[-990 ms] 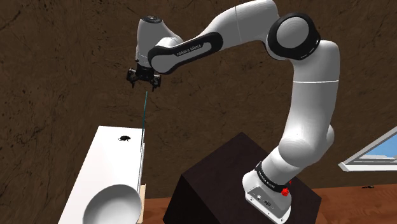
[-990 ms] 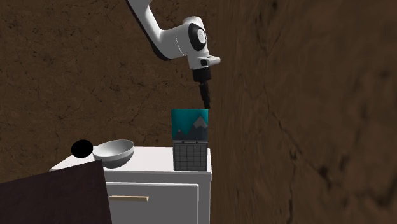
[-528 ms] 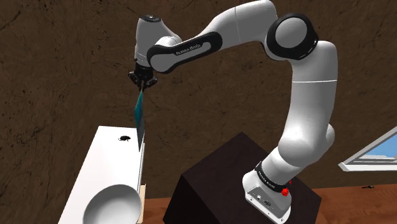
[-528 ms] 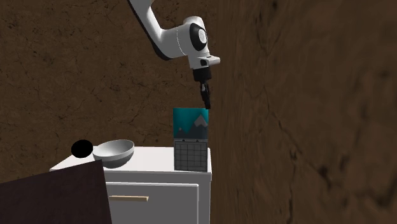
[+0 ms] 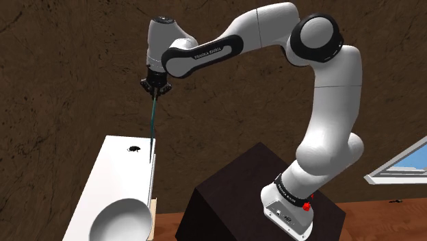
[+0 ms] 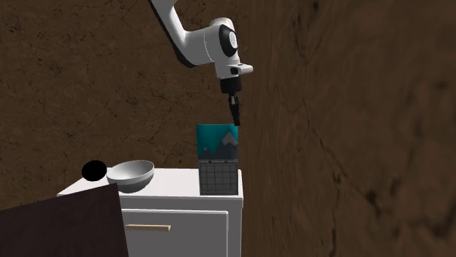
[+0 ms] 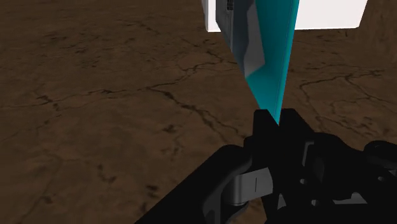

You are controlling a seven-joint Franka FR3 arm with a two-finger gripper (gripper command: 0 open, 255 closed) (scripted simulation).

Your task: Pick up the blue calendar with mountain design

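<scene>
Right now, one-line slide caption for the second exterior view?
Black fingers pinch the top corner of the blue mountain calendar, upright at the white cabinet edge, grey bowl further left.

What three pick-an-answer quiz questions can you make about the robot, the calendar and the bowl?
1. Where is the bowl? A on the floor; B on the white cabinet; C on a chair.
2. What colour is the calendar's top half? A red; B yellow; C teal-blue.
3. What is the gripper doing? A clasping the calendar's top corner; B open above the bowl; C holding the bowl.
Answers: B, it sits on the cabinet's top; C, teal sky shows above grey mountains; A, the wrist view shows both fingers pinching its tip.
</scene>
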